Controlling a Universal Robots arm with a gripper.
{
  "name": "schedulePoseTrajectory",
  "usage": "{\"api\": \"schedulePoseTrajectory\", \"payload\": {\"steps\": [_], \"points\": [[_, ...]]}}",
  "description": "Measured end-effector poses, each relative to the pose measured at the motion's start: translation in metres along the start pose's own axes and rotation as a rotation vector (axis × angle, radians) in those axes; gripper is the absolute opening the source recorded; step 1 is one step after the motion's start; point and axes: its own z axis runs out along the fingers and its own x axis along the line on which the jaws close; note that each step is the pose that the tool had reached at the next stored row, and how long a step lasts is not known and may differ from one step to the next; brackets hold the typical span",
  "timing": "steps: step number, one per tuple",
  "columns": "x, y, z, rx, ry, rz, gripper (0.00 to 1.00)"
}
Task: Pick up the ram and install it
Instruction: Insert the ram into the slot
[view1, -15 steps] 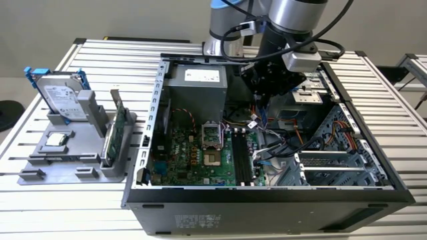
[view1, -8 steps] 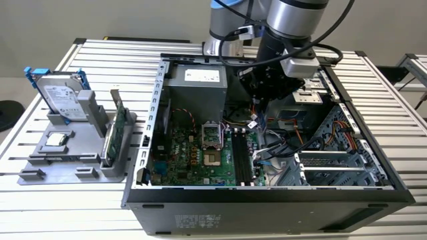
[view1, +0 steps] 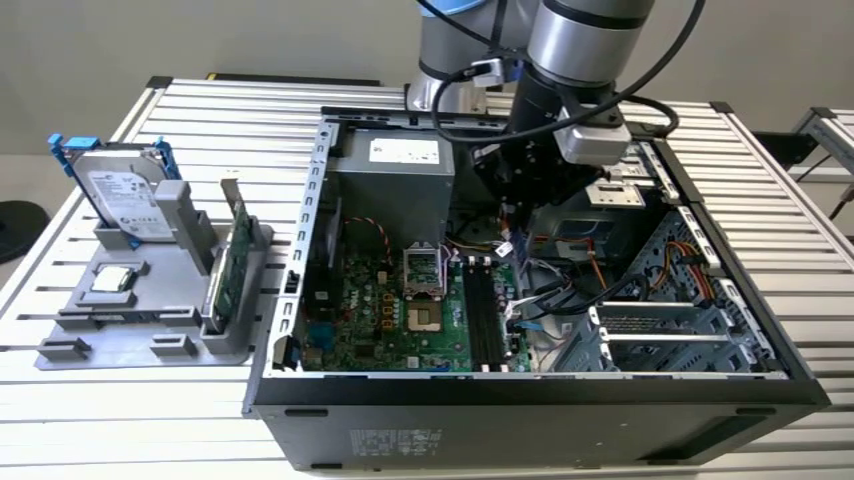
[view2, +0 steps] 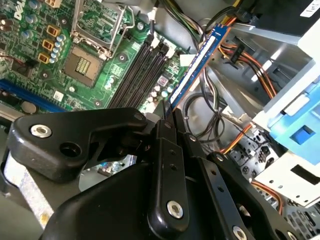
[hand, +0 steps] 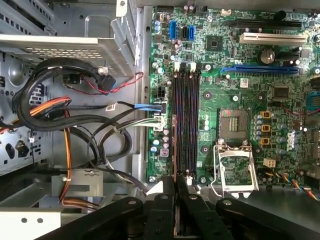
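1. Gripping the ram (view2: 197, 67) by one end, the gripper (view2: 167, 112) has its fingers pressed together on the thin blue stick, which runs out edge-on past the fingertips in the second wrist view.
2. The stick hangs inside the open computer case (view1: 534, 385), above the motherboard (view1: 400, 310) and not yet seated. Judged from the first wrist view, its edge lies just beside the memory slots (hand: 186, 125) and roughly parallel to them.
3. To seat it well, the stick's long edge should sit square over a single slot, with its notch matched to the slot's key, before any downward press.
4. The slot's end latches (hand: 183, 65) should stand open; whether they do is hard to tell.
5. Loose cables (hand: 75, 120) lie close on the drive-bay side of the slots, so a straight descent keeps the stick clear of them.
6. In the exterior view, the hard drive (view1: 127, 195) and the green card (view1: 238, 262) rest on the grey holder (view1: 147, 320), left of the case.
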Motion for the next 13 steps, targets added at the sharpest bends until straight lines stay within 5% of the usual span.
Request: {"api": "schedulePoseTrajectory", "payload": {"steps": [13], "points": [[-0.0019,0.0115,0.0133,-0.0052,-0.0004,0.000,0.00]]}}
